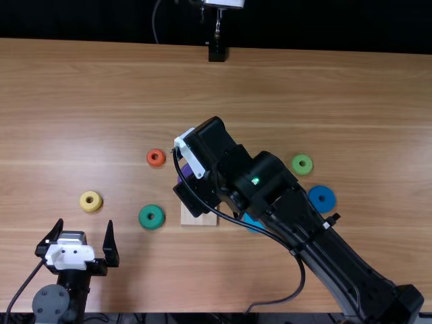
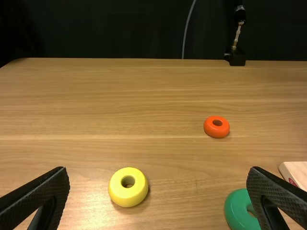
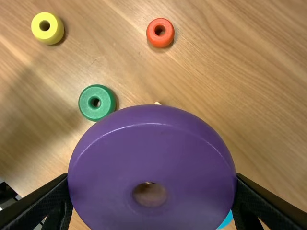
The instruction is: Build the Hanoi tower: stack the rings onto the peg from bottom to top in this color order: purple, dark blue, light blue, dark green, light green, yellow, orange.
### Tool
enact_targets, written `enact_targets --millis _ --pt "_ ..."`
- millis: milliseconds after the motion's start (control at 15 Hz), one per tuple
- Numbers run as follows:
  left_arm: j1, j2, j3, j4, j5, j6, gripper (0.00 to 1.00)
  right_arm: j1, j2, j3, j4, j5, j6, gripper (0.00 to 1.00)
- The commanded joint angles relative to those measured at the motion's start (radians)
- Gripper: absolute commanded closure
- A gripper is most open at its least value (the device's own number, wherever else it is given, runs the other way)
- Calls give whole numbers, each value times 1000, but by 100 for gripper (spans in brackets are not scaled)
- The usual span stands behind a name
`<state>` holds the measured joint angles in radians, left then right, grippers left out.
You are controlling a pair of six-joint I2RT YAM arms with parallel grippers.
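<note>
Right pincer (image 3: pixel 151 178): clamped on purple ring (image 3: pixel 151 134), over wooden base (image 1: pixel 198 220). Step, judged: first placement. Next: centre hole over peg, keep level, lower, release. Whether the peg bears anything: cannot tell. Light blue ring (image 1: pixel 251 222) just beside base. Dark green (image 1: pixel 151 226), orange (image 1: pixel 156 165), yellow (image 1: pixel 91 208) rings toward surface's (image 1: pixel 270 88) left edge; light green (image 1: pixel 302 172), dark blue (image 1: pixel 322 208) toward right edge. Left pincer (image 1: pixel 85 223): spread, empty, by near edge.
</note>
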<state>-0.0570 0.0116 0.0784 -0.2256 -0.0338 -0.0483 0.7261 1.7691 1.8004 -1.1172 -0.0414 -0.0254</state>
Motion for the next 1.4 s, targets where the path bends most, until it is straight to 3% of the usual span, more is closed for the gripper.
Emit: enact_targets --millis 0,600,867,1333 --pt "9 -12 -49 -17 -5 15 0 1 33 16 -1 -3 -6 100" --pt "8 -12 -49 -17 -5 15 0 1 47 -9 -7 -1 -11 100" --pt "8 -12 -49 -17 -5 15 0 -1 47 -7 -40 -3 -41 100" --pt "8 -12 -49 -17 -5 15 0 -2 46 -13 -49 3 -35 100"
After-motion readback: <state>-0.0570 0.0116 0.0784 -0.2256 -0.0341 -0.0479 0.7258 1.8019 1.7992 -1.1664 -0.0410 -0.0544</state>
